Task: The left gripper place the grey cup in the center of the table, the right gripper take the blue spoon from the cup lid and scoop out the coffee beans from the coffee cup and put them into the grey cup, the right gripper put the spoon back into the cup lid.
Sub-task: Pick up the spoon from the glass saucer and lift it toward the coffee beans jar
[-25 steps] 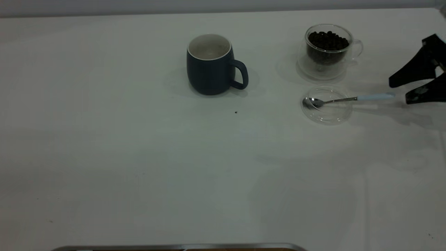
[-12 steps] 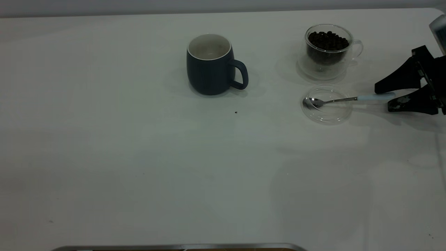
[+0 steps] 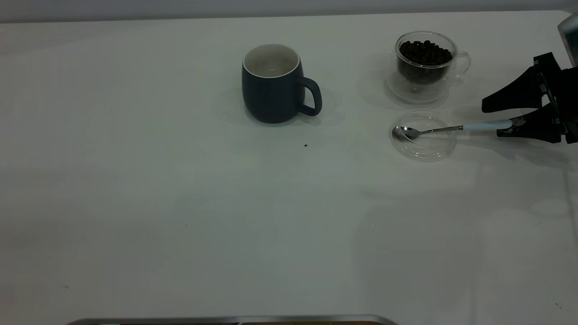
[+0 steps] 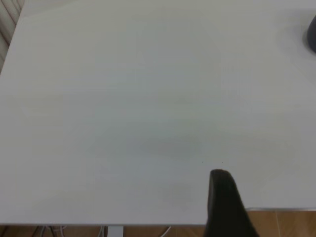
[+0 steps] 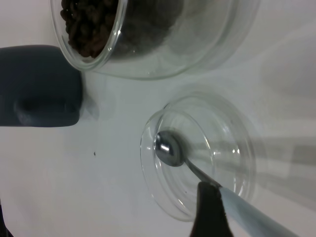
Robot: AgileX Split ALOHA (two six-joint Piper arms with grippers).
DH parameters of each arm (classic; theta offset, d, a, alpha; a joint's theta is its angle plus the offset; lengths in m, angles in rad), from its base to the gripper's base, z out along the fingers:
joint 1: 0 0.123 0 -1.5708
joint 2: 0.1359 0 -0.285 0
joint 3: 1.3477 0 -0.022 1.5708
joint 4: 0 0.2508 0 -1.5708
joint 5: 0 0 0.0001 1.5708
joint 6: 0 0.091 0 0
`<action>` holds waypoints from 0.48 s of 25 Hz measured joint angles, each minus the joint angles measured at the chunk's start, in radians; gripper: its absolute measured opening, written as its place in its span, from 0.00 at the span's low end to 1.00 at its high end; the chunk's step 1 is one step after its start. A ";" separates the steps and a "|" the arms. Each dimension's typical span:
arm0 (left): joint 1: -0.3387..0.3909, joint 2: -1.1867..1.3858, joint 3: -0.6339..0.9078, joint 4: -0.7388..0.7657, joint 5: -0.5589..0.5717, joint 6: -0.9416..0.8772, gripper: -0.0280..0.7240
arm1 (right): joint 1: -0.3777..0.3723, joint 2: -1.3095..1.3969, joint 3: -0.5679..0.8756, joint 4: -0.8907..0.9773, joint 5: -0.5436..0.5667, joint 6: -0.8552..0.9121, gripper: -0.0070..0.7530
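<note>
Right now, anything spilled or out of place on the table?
One small dark speck lies loose on the table in front of the grey cup, possibly a stray bean. Everything else sits upright and tidy.

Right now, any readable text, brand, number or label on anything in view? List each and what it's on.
None readable.
The grey cup: plain, no print.
The coffee cup and the cup lid: clear glass, no marking.
The blue spoon: no stamp visible.
The table: only tiny dark specks, not text.
The right gripper, open at the spoon handle: no label visible.
</note>
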 joint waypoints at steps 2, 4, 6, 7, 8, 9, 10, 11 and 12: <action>0.000 0.000 0.000 0.000 0.000 0.000 0.71 | 0.000 0.000 0.000 0.000 0.001 0.000 0.77; 0.000 0.000 0.000 0.000 0.000 0.000 0.71 | 0.000 0.000 0.000 0.000 0.002 0.000 0.77; 0.000 0.000 0.000 0.000 0.000 0.000 0.71 | 0.001 0.000 0.000 0.000 0.005 0.000 0.77; 0.000 0.000 0.000 0.000 0.000 0.000 0.71 | 0.001 0.000 0.000 0.000 0.005 0.000 0.77; 0.000 0.000 0.000 0.000 0.000 0.000 0.71 | 0.001 0.000 0.000 0.000 0.005 0.000 0.77; 0.000 0.000 0.000 0.000 0.000 0.000 0.71 | 0.001 0.000 0.000 0.000 0.007 0.000 0.77; 0.000 0.000 0.000 0.000 0.000 0.000 0.71 | 0.001 0.000 0.000 0.000 0.007 0.000 0.77; 0.000 0.000 0.000 0.000 0.000 0.000 0.71 | 0.001 0.000 0.000 0.000 0.007 0.000 0.77; 0.000 0.000 0.000 0.000 0.000 0.000 0.71 | 0.001 0.000 0.000 0.000 0.007 0.000 0.77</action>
